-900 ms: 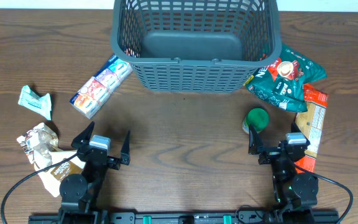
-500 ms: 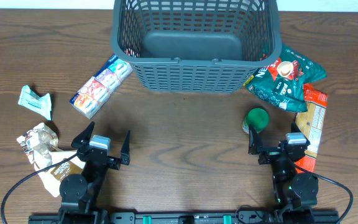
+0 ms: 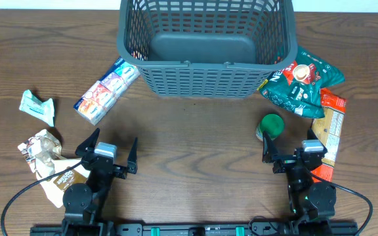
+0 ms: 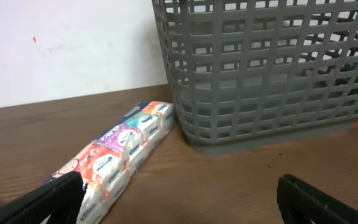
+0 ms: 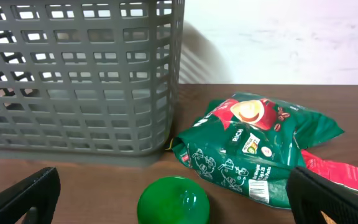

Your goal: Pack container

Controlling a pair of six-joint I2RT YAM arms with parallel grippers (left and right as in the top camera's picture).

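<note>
On the wooden bench (image 3: 195,131), we see left gripper (image 3: 110,147) and right gripper (image 3: 289,151) spread apart, empty; the right is short of and above the green-capped tub (image 3: 271,124) below the container (image 3: 195,82).

Left tool (image 3: 111,147) and right tool (image 3: 298,156) are raised, well apart; jaws of both spread wide.

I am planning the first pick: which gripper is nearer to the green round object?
Right. The green round object lies just ahead of the right gripper; the left gripper is far off to its left.
</note>
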